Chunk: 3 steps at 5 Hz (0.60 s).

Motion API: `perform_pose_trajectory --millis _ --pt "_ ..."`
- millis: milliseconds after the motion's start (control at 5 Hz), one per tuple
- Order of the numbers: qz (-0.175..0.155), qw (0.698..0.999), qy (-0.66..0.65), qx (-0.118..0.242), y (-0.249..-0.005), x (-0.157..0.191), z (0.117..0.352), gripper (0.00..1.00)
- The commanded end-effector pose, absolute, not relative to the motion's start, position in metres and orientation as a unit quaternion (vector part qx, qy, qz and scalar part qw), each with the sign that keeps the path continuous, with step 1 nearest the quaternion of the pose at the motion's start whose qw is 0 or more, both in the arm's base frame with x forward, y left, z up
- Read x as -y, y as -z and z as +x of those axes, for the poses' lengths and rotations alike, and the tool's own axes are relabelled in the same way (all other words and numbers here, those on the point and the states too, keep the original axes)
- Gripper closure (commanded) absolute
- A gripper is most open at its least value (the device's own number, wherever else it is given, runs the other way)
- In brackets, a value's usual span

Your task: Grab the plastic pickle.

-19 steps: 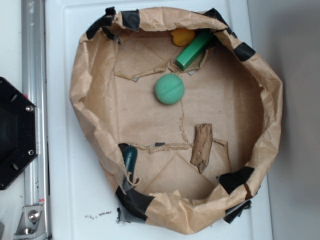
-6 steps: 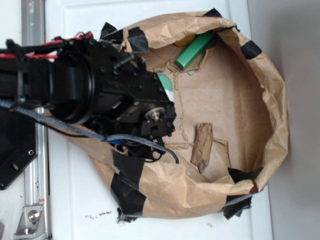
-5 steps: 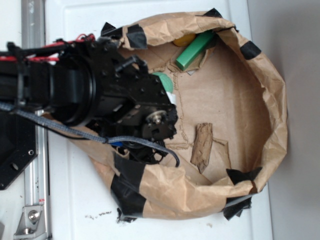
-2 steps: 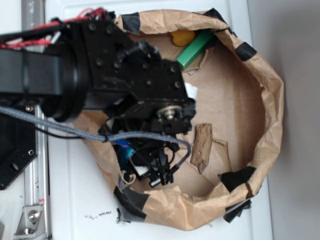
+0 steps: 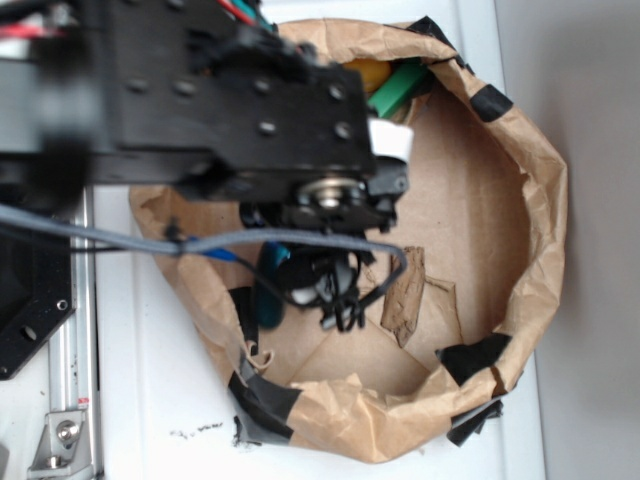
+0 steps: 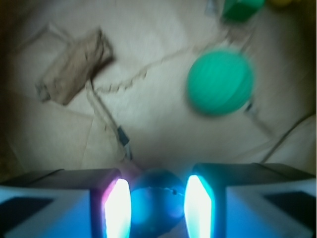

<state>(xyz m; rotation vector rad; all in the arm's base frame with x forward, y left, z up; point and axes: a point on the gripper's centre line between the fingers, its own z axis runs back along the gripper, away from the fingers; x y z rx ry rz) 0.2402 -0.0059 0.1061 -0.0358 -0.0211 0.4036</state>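
You have the gripper point(image 6: 154, 206) clenched on the pickle point(image 6: 153, 203), the ball point(image 6: 220, 82) loose at 1 o'clock (grab looks done; lifting remains).

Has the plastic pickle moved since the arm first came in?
Yes. The plastic pickle has come up off the taped lower-left wall, toward the bowl's middle, between the tool's fingers.

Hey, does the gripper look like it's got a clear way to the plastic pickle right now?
Probably yes. In the wrist view the plastic pickle already sits between the fingers of the gripper, with nothing between them. Whether the pads touch it is unclear.
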Motion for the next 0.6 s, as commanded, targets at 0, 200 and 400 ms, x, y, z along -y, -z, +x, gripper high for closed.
perform_pose_trajectory --millis 0,200,400 --pt "0.007 0.974 -0.201 0.106 -0.134 0.000 0.235 1.00" --pt "0.023 0.983 -0.141 0.113 -0.133 0.004 0.239 1.00" --pt "-0.044 0.991 -0.107 0.064 -0.094 0.015 0.251 1.00"
